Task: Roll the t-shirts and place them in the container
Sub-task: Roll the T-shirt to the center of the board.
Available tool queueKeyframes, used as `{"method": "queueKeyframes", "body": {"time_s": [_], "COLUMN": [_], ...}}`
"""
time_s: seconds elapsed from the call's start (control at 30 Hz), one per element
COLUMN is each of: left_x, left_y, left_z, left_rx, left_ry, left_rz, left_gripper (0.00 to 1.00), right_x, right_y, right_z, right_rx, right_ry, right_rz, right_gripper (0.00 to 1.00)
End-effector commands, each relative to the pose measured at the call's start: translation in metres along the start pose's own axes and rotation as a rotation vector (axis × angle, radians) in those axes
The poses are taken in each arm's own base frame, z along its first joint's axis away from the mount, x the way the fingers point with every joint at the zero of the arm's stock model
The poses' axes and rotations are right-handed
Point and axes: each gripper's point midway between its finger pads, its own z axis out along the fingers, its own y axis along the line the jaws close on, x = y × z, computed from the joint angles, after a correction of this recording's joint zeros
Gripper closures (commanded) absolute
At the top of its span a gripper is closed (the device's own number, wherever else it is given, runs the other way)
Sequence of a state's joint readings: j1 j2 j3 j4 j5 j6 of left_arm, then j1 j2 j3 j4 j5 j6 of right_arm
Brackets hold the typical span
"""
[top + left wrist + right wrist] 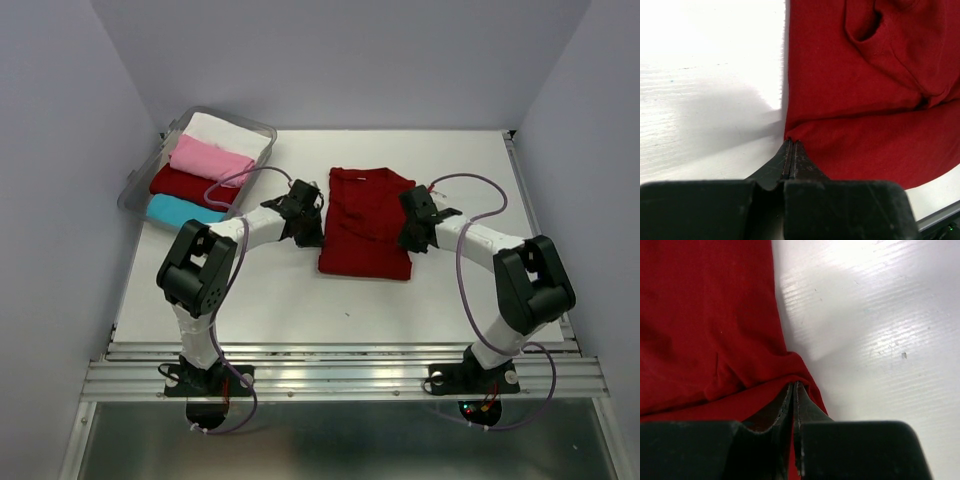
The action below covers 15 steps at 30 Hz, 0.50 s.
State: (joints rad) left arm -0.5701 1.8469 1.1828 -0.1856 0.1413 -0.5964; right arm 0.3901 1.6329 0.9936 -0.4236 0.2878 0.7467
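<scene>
Two arms flank the dark red t-shirt [365,225], folded narrow at the middle of the table [280,300], one at each long edge, about to let go after folding its lower end up. Left wrist view: left jaws fully closed, pinching its puckered edge. Right wrist view: right jaws fully closed, cloth gathered at their tips.

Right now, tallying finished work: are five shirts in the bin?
No, the clear bin holds four: white, pink, dark red and cyan.
</scene>
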Motion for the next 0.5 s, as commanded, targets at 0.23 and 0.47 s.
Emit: {"method": "queueKeyframes", "body": {"time_s": [0.23,0.47], "left_x": [-0.062,-0.074], "left_y": [-0.006,-0.018], "left_z": [-0.057,-0.096], "left_rx": [-0.093,-0.069], "left_ry": [-0.211,-0.292], "left_rz": [0.056,0.061], "left_gripper": [0.68,0.76], "right_x": [-0.056,-0.064], "right_y": [0.024,0.032], "right_z": [-0.039,-0.085], "right_rx": [-0.104,-0.217], "right_ry": [-0.165,-0.181], "right_rz": [0.044,0.045], "right_gripper": [0.49,0.57]}}
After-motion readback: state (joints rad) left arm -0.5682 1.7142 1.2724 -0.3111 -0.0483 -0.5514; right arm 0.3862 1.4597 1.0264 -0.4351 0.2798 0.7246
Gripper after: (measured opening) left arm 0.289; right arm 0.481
